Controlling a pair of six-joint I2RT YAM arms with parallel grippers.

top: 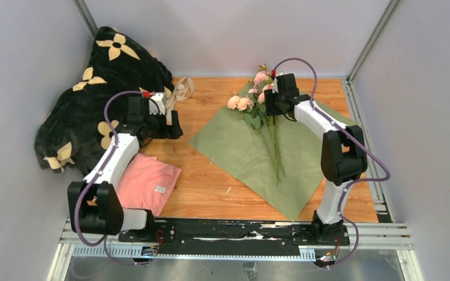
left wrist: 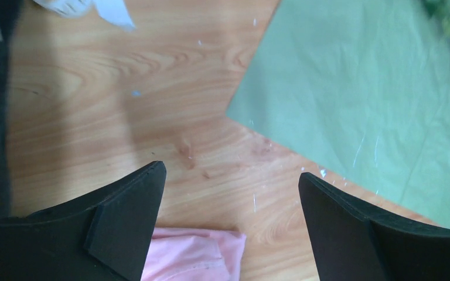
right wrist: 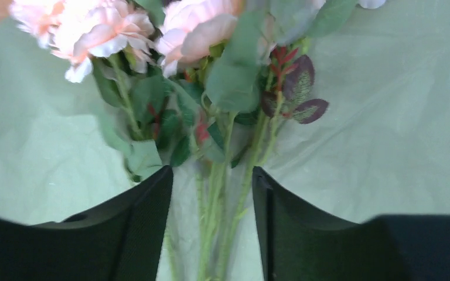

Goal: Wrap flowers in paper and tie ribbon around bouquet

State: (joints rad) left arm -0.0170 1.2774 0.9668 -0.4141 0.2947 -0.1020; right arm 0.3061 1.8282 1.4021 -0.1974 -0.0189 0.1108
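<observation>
The flowers (right wrist: pixel 205 76) lay flat on the paper (right wrist: pixel 387 117), green side up, stems running between the right gripper (right wrist: pixel 212 175)'s spread jaws.

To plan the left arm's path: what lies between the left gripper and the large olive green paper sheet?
Between the left gripper and the olive green paper sheet, only bare wooden tabletop shows, in the left wrist view.

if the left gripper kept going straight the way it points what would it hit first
Probably bare table: the left gripper, open and empty, aims at wood between the paper and the pink cloth; depth unclear.
</observation>
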